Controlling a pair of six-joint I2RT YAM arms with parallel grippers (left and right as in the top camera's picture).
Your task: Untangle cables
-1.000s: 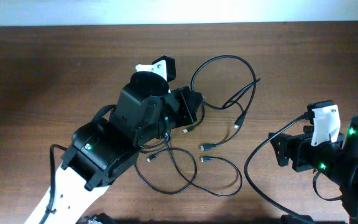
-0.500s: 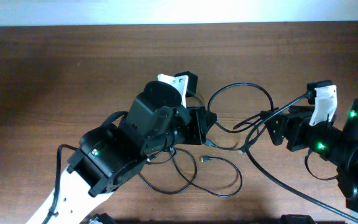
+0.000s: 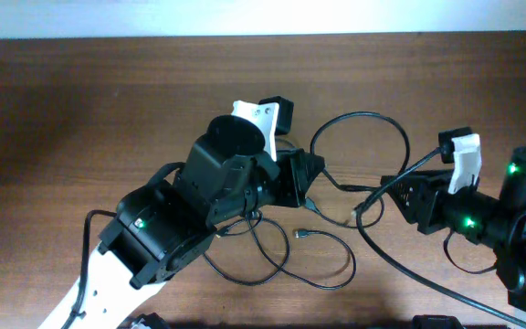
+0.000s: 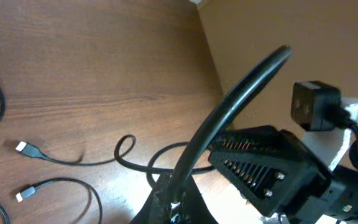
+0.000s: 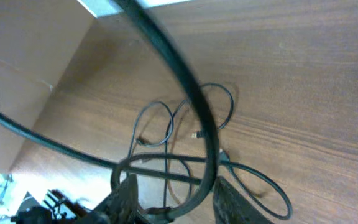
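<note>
Separating cables: left gripper pinches one; right gripper (3 o'clock) straddles the same one, spread. Next we clamp and pull.

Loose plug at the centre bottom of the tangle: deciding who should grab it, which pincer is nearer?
Left. The left pincer, gripping a cable, sits just beyond the plug, farther up the overhead picture. The right pincer is farther away, off to the plug's right.

The left arm hides part of the cables
</note>
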